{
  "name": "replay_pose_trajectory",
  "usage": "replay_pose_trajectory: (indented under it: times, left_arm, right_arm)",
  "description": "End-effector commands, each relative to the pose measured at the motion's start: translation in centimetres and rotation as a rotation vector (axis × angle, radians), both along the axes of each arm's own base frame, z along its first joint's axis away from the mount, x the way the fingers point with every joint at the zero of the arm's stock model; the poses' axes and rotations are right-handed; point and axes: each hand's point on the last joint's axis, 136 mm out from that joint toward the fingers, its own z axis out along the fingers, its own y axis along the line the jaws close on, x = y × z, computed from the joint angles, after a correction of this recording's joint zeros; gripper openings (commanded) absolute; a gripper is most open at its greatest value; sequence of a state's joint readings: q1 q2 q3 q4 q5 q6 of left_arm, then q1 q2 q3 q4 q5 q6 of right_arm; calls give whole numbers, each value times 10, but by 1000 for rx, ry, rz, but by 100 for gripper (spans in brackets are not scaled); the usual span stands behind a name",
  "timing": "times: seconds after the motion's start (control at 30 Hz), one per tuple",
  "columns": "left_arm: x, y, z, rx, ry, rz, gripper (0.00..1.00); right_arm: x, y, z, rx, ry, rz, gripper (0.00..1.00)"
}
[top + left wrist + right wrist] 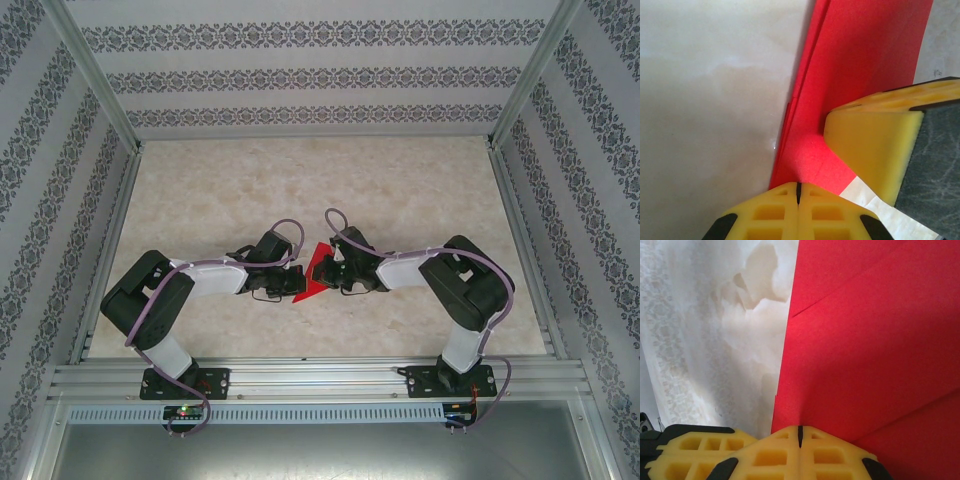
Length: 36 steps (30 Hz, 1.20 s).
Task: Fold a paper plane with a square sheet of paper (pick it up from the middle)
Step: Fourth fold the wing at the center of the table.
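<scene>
Top external view: the left gripper (285,275) and right gripper (337,272) are pinching the square sheet of paper (315,272) (already layered), probably steadying its crease.

Red paper sheet (865,340): thin paper, matt, smooth, with sharp creases.
Table top (300,190): pale marble-patterned surface, smooth, faint sheen.
Left gripper (798,192) and right gripper (799,432): yellow moulded fingers, matt, with lattice recesses and black inserts.
Frame rails (320,378): bare ribbed metal, dull silver.
Enclosure walls (300,80): white-and-grey patterned covering, matt.
Arm casings (205,275): black and white plastic, slightly glossy.
</scene>
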State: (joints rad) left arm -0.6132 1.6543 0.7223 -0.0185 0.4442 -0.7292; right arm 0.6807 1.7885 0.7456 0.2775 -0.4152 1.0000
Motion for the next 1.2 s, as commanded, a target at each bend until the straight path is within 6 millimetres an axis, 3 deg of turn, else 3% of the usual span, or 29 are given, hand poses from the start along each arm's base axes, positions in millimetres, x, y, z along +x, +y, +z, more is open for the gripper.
replay_pose_trajectory:
  times: [0.0,0.27,0.5,0.73,1.03,1.17]
  left_arm:
    - [-55,55,-58,246,217,10,0]
    - [-55,54,-59,240,221,7,0]
    - [-56,55,-58,240,221,6,0]
    - [-58,55,-58,239,221,6,0]
    - [-57,54,-58,237,223,4,0]
    - [-56,53,-58,236,222,1,0]
  right_arm:
    - [1,-29,-27,-131,40,-80,1]
    - [27,-63,-22,-138,22,-156,2]
    - [58,-97,-30,-120,42,-204,2]
    - [77,-123,-16,-109,17,-244,3]
    - [78,-112,46,-50,-98,-214,6]
    - [66,-84,63,-6,-134,-156,6]
